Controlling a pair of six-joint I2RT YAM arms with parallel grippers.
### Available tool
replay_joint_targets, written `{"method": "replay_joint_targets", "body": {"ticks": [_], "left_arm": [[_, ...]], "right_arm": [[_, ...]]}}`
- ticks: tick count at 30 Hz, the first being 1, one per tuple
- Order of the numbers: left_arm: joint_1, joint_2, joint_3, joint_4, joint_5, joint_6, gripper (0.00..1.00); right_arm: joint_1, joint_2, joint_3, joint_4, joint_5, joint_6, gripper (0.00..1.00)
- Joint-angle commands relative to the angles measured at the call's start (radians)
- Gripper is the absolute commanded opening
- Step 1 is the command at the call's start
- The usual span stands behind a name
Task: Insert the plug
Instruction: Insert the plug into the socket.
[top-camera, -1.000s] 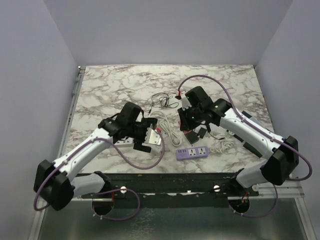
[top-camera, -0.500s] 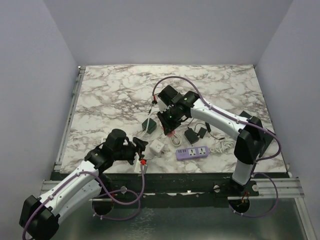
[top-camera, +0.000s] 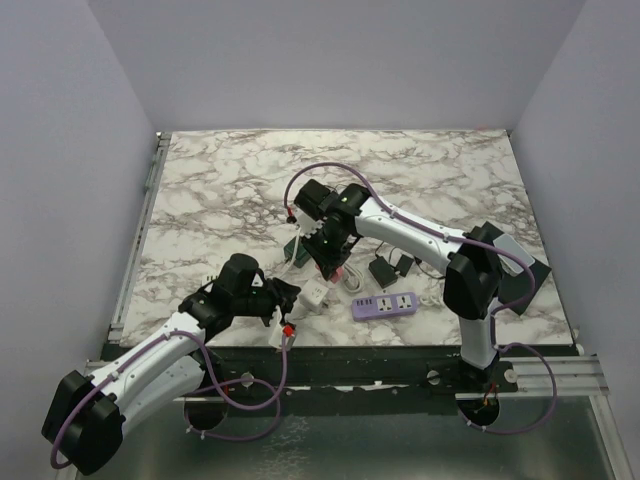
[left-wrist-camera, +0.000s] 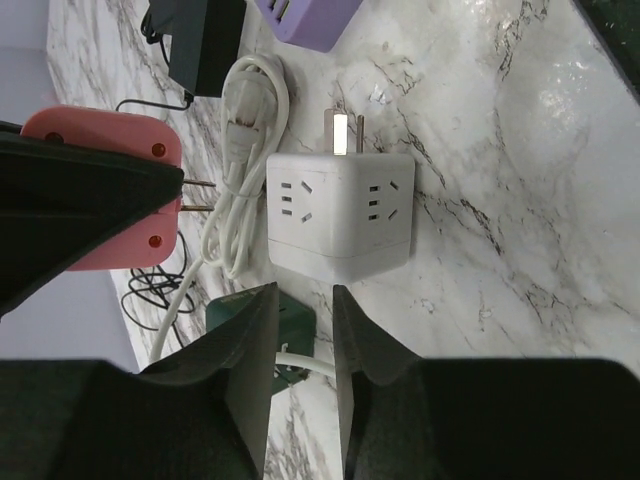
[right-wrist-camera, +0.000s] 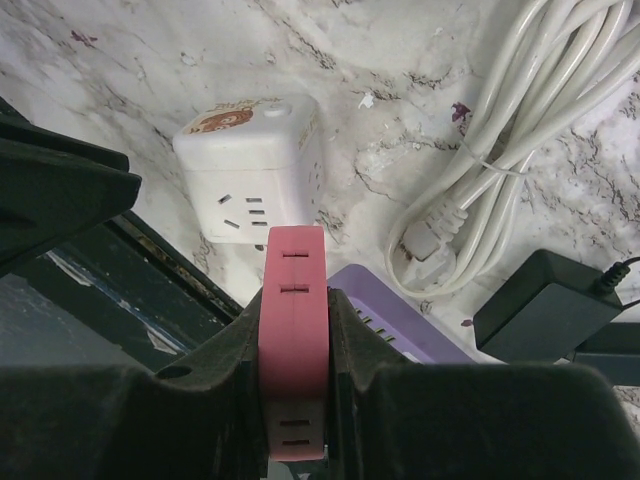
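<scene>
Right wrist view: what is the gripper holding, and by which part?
The right gripper holds the pink plug, its fingers pressed on the two broad faces of the body; the narrow edge faces the camera.

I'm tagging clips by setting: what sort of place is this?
Probably a robot lab test cell: plain walls around a marble-patterned table, purple power strip and white cube socket laid out.

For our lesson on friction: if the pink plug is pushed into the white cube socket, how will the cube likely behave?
The white cube socket lies loose on the smooth table, so it would probably slide. Its flat, boxy sides suggest it won't roll or tip.
</scene>
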Motion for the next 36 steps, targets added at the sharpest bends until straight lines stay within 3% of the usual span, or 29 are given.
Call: {"method": "replay_joint_targets", "body": {"ticks": [1, 3, 8, 10, 12, 21, 28, 36], "left_arm": [[0.002, 0.004, 0.011, 0.01, 0.05, -0.104, 0.26], [0.002, -0.011, 0.0, 0.009, 0.045, -0.135, 0.24], [0.002, -0.09, -0.081, 0.013, 0.09, 0.007, 0.25], [0.002, -0.118, -0.107, 0.026, 0.104, 0.036, 0.38], [0.001, -0.125, -0.119, 0.036, 0.103, 0.043, 0.43], [-0.003, -0.037, -0.099, 0.079, 0.091, 0.054, 0.25], [-0.008, -0.008, -0.096, 0.117, 0.091, 0.049, 0.39], [-0.019, 0.044, -0.081, 0.143, 0.078, 0.039, 0.4]], "right_arm": [[0.017, 0.03, 0.044, -0.062, 0.029, -0.033, 0.01], [0.024, 0.036, 0.046, -0.067, 0.031, -0.032, 0.01], [0.043, 0.059, 0.073, -0.081, 0.044, -0.026, 0.01], [0.049, 0.07, 0.086, -0.083, 0.047, -0.023, 0.01], [0.054, 0.083, 0.095, -0.085, 0.057, -0.018, 0.01], [0.075, 0.111, 0.109, -0.087, 0.084, -0.015, 0.01], [0.083, 0.114, 0.089, -0.077, 0.084, -0.018, 0.01], [0.092, 0.118, 0.078, -0.069, 0.073, -0.021, 0.01]]}}
